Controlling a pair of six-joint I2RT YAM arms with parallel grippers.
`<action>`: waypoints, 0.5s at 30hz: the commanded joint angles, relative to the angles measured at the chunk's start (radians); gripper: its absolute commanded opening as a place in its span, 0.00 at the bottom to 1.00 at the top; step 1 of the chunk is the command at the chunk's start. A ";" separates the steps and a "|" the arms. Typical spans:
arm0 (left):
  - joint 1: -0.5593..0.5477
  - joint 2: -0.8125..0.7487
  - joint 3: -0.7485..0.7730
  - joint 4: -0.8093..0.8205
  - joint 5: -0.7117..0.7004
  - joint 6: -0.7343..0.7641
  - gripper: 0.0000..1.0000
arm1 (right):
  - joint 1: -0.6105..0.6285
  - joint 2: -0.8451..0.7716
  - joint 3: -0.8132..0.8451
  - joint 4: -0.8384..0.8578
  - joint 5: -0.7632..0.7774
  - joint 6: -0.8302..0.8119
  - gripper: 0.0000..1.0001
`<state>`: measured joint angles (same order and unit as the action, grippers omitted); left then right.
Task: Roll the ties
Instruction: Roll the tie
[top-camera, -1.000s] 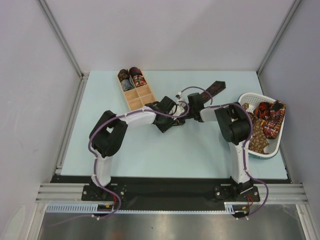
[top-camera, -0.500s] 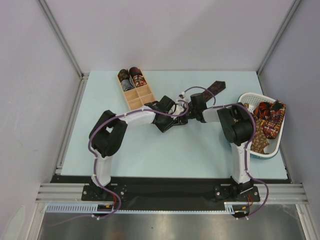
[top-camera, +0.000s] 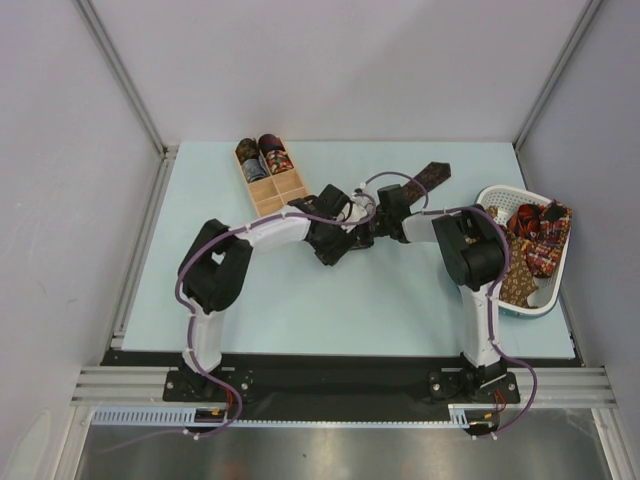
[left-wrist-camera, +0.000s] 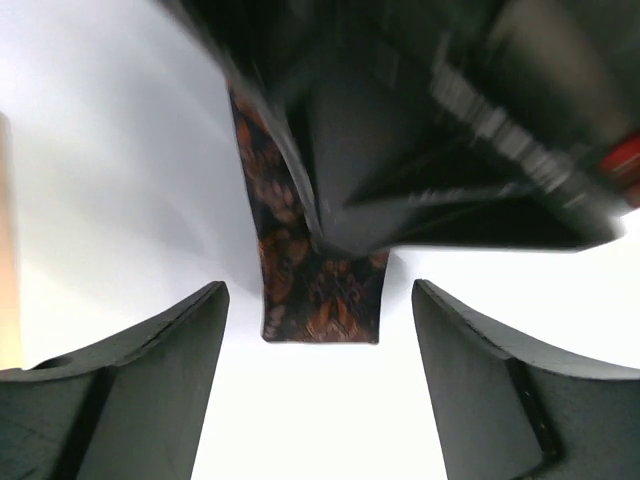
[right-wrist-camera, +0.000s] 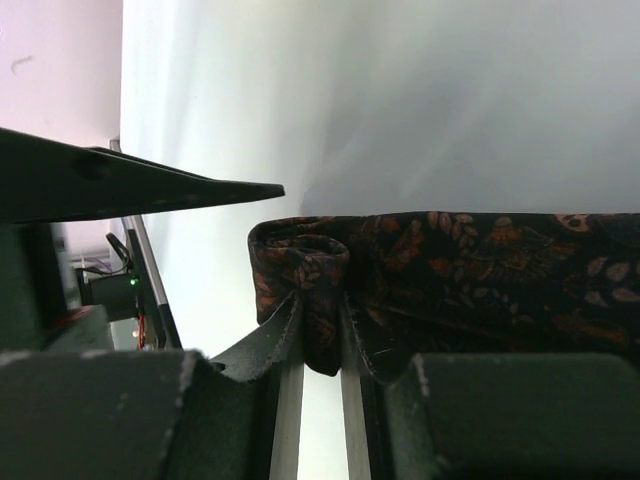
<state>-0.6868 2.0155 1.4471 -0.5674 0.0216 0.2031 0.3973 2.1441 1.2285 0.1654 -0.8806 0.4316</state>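
Right gripper (right-wrist-camera: 320, 352) is pinched nearly closed on a fold of the dark maroon fabric necktie with an orange leaf pattern (right-wrist-camera: 450, 270). The cloth is squeezed in the slim gap between its two black fingers (right-wrist-camera: 262, 345). Just above that pinch, the tie's end curls over into a small, loose roll. The rest of the tie stretches flat to the right in the right wrist view.

Left gripper (left-wrist-camera: 318, 330) stands wide, with its dark fingers (left-wrist-camera: 150, 385) well apart and nothing between them. It faces the square end of the same tie, which lies flat on the pale blue table top (top-camera: 400, 300) beneath the dark body of the other gripper.

From above, both grippers meet near the middle of the table. The tie runs from them towards the far right, where its broad end rests on the surface.

At the far left of the table stands a light wooden compartment box (top-camera: 284, 196), with four rolled patterned ties (top-camera: 262, 157) in its far compartments. A white plastic basket (top-camera: 497, 193) at the right edge holds a heap of loose red and gold ties (top-camera: 538, 240).
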 joint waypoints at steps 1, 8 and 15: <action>0.004 0.015 0.088 -0.008 0.004 0.016 0.80 | 0.011 0.023 0.034 -0.027 -0.017 -0.022 0.22; 0.004 0.066 0.139 -0.031 0.026 0.039 0.69 | 0.014 0.037 0.042 -0.023 -0.040 -0.016 0.21; 0.006 0.083 0.125 -0.022 0.046 0.056 0.79 | 0.012 0.039 0.042 -0.018 -0.046 -0.007 0.20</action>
<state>-0.6861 2.0960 1.5494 -0.5911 0.0380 0.2306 0.4019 2.1677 1.2438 0.1535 -0.9031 0.4259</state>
